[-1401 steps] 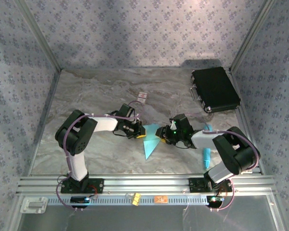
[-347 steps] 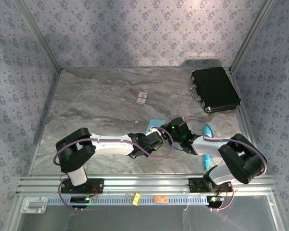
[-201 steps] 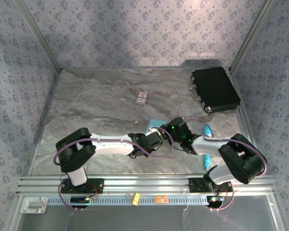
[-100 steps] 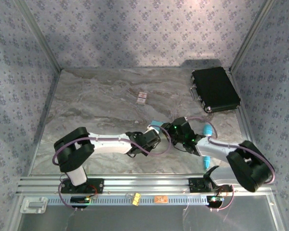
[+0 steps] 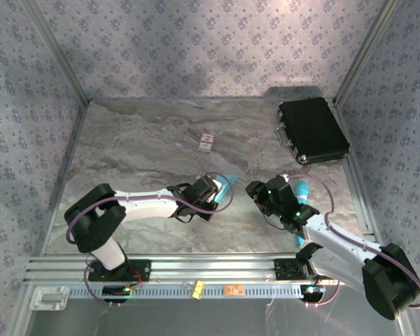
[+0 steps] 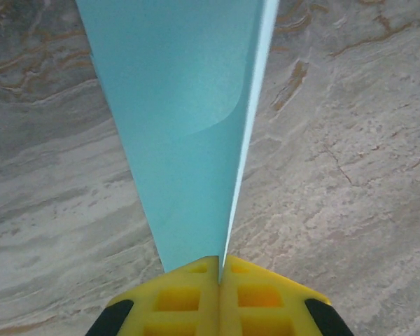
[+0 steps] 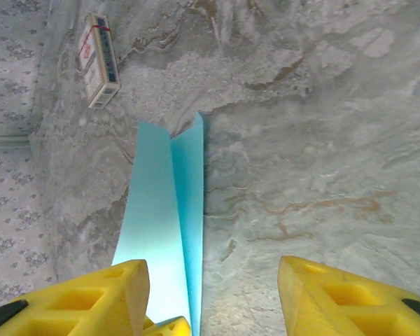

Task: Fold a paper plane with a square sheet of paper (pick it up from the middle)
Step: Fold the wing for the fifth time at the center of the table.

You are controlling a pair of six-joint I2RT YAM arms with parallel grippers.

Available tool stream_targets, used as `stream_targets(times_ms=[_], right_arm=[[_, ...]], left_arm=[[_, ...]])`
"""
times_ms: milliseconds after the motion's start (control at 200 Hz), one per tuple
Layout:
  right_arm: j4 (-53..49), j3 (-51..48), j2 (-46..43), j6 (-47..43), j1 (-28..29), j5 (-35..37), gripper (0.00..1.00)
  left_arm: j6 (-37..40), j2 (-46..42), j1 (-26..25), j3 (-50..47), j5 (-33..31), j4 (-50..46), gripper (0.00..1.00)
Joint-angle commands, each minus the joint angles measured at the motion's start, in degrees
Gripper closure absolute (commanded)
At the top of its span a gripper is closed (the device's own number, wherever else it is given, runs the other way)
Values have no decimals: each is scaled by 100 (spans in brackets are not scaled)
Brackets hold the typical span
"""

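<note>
The light-blue paper plane is a narrow creased dart, pinched at its tapered end between my left gripper's shut yellow fingers. From above, the left gripper sits mid-table with a sliver of the plane poking out past it. My right gripper stands open just right of the plane, touching nothing, with the folded paper running away from beside its left finger. From above, the right gripper is a short gap to the right of the left one.
A small white box with red marks lies farther back on the marble table. A black case sits at the back right. A slim cyan stick lies by the right arm.
My right gripper has opened, let go of the paper and drawn back to the right. The left gripper stayed shut and moved a little toward the front.
</note>
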Motion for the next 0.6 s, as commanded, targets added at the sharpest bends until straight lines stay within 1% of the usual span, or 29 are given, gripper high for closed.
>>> stream_targets(times_ms=[0,190,440,595], right_arm=[[-224,-128,-177,-88,-8,192,47],[-166,-212,-225,-89,0,169,46],[-89,-237,-213,-164,0,107,46],[-7,-254,-194,-196,8,92,46]], left_arm=[[-95,-77,97,-57,456,179,100],[-95,22,204,-65,732,265,100],[-70,189,392,-108,1323,509,100],[-116,294,480,-164,1559,644,100]])
